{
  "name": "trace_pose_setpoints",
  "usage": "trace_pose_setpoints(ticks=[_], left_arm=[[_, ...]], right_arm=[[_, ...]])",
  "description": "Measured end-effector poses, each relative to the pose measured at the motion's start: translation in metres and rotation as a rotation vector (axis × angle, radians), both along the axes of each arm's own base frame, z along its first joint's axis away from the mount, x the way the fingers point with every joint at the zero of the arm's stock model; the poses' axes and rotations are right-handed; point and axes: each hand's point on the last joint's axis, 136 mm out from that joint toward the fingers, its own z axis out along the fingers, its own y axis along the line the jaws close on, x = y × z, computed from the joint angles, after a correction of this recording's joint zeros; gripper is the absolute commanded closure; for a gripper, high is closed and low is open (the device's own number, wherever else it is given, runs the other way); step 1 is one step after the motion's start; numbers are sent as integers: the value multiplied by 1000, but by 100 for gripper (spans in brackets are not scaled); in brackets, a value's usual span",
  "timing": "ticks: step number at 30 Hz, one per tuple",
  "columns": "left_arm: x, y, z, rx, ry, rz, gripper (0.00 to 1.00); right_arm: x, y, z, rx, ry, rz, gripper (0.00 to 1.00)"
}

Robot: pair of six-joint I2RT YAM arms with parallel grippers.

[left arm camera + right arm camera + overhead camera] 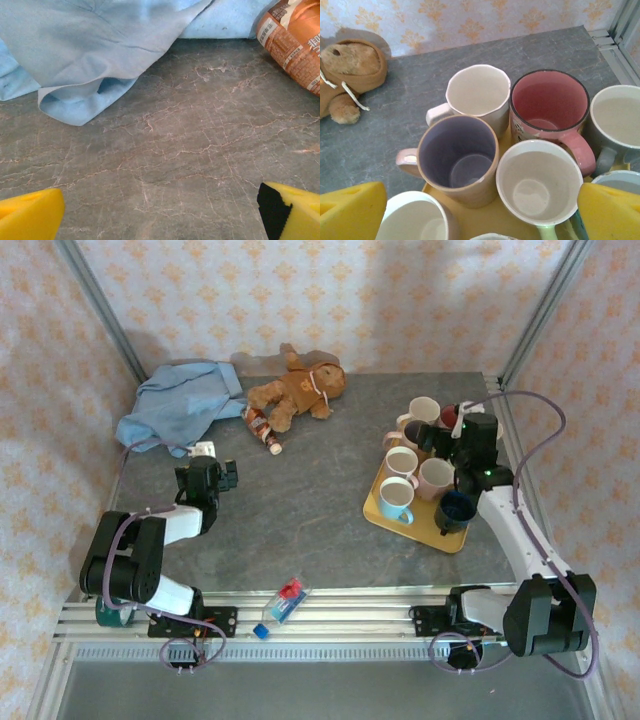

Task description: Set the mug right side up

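1. The right claw [480, 202] is spread wide and grips nothing. Its yellow fingers [350, 212] hang to either side of a cluster of mugs [420, 465], and I see them touching none
2. Between the fingers stand a lilac-lined mug [457, 155] and a white mug with a green handle [540, 182], side by side, both mouth up and empty
3. Just behind those are a cream mug [477, 92] and a pink mug [550, 102], rims close together, also upright and empty
4. A grey mug [617, 117] stands at the right edge of the wrist view and a plain white mug [415, 220] at the lower left, both with their mouths up
5. The near mugs rest on a yellow tray [377, 512] on the right side of the table [320, 500]. The back ones stand on it too
6. From above, a dark blue mug [455, 510] sits at the tray's near right corner. Every mug whose mouth shows is right side up
7. The left claw [160, 212] is also fully spread and empty, low over bare table and well apart from the tray
8. Ahead of it lies a crumpled blue cloth [100, 45], and beside that a bottle [292, 45] with a brown label lies on its side
9. A teddy bear [297, 390] lies at the back of the table near the cloth
10. A small packet [288, 598] lies at the near edge between the two arm bases
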Motion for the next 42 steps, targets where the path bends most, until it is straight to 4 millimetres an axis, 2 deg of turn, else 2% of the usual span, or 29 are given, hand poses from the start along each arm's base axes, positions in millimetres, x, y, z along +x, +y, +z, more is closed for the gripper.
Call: trace_pose_setpoints(ticks=[4, 14, 22, 28, 34, 37, 42], left_arm=[[-3, 0, -5, -1, -21, 0, 0], [3, 0, 7, -5, -79, 0, 0], [3, 0, 8, -5, -82, 0, 0], [3, 0, 8, -5, -82, 0, 0], [3, 0, 8, -5, -82, 0, 0], [3, 0, 8, -5, -82, 0, 0], [3, 0, 8, -5, -82, 0, 0]], right_arm=[[-4, 0, -19, -24, 16, 14, 3], [-14, -7, -67, -53, 16, 17, 3], [-5, -10, -53, -59, -84, -2, 4], [-11, -13, -71, -72, -79, -14, 5], [-13, -15, -76, -81, -101, -22, 5], [-10, -15, -76, -79, -123, -23, 5], [-3, -16, -88, -65, -130, -19, 8]])
